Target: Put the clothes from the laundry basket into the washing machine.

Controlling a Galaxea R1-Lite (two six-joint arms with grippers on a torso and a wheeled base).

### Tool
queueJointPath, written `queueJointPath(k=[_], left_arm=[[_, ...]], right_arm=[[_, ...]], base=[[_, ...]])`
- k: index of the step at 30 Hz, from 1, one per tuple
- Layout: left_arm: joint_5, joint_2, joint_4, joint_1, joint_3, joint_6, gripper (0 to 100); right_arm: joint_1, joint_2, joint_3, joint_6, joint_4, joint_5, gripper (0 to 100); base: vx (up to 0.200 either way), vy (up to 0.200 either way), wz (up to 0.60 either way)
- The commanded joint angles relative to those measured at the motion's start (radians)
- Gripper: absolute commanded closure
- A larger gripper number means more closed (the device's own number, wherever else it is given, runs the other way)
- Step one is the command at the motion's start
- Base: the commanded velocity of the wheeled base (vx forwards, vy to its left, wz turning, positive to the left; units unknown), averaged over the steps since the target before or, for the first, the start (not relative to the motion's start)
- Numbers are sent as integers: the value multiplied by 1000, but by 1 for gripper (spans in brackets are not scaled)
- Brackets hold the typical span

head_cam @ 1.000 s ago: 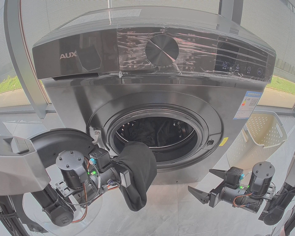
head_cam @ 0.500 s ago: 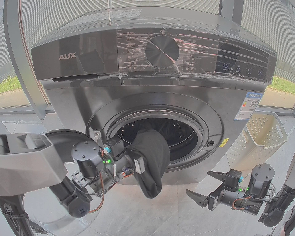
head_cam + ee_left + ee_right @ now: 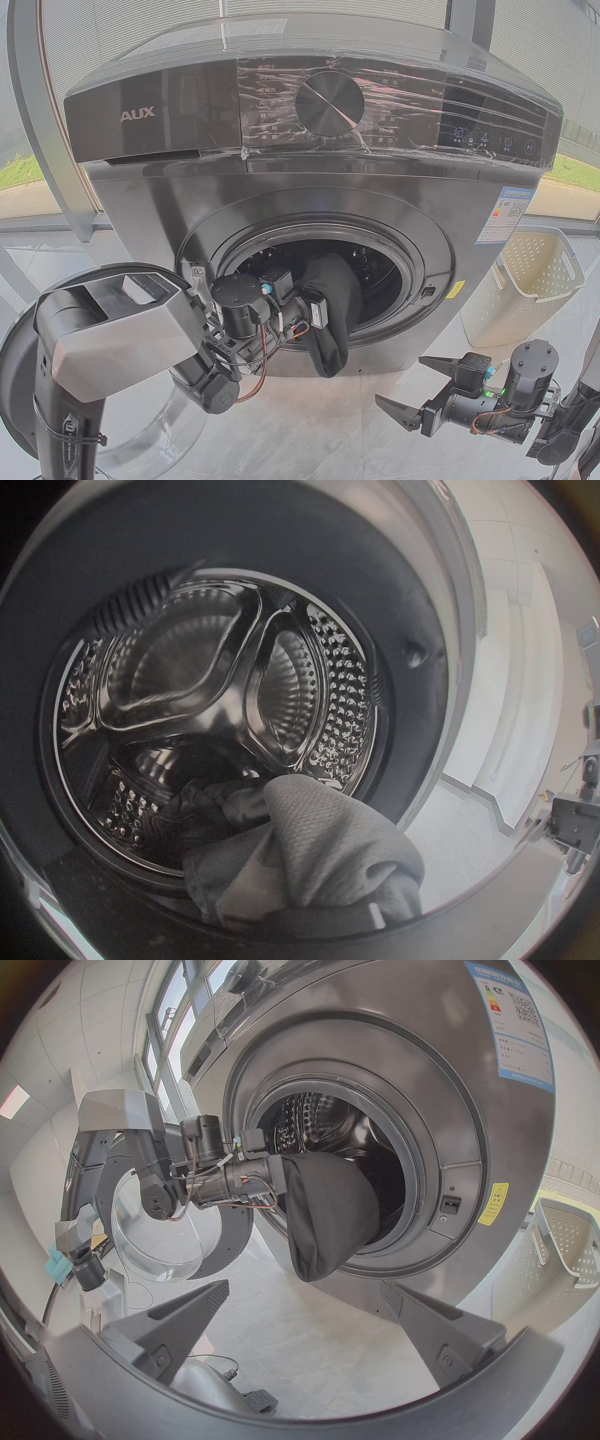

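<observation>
A black garment [image 3: 334, 312] is draped over my left gripper [image 3: 331, 294], which is shut on it in the middle of the washing machine's round opening [image 3: 381, 287]. The cloth's upper part lies inside the opening and its tail hangs down over the rim. In the left wrist view the garment [image 3: 325, 842] sits before the steel drum [image 3: 206, 667], where other dark clothes [image 3: 181, 805] lie at the bottom. My right gripper [image 3: 405, 380] stands open and holds nothing, low above the floor in front of the machine's right side. The cream laundry basket [image 3: 531, 281] stands to the right of the machine.
The machine's door [image 3: 25, 350] is swung open to the left, with its clear bowl [image 3: 150, 425] near the floor behind my left arm. Pale tiled floor [image 3: 325, 431] lies in front of the machine. Windows and a wall stand behind.
My left gripper has carried the black garment forward and a little down, further into the opening. The right gripper has hardly moved.
</observation>
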Motion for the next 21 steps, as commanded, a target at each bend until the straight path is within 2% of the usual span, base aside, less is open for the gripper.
queueJointPath(k=[1,3,4,5,8,11,12,21], left_arm=[[8,64,22,0,-69,-5,100],[38,81,71,0,-135,-5,100],[38,81,71,0,-135,-5,100],[54,97,111,0,-191,-8,100],[60,130,152,5,-275,-9,100],[83,156,178,8,-332,-9,100],[104,190,205,6,-395,-8,100],[130,307,306,16,-612,3,100]], right_arm=[[6,2,1,0,0,0,0],[6,8,1,0,0,1,0],[6,8,1,0,0,1,0],[6,8,2,0,0,1,0],[6,11,2,0,0,1,0],[6,11,2,0,0,1,0],[6,11,2,0,0,1,0],[6,14,2,0,0,1,0]], base=[[0,0,0],[0,0,0],[0,0,0],[0,0,0],[0,0,0],[0,0,0],[0,0,0],[0,0,0]])
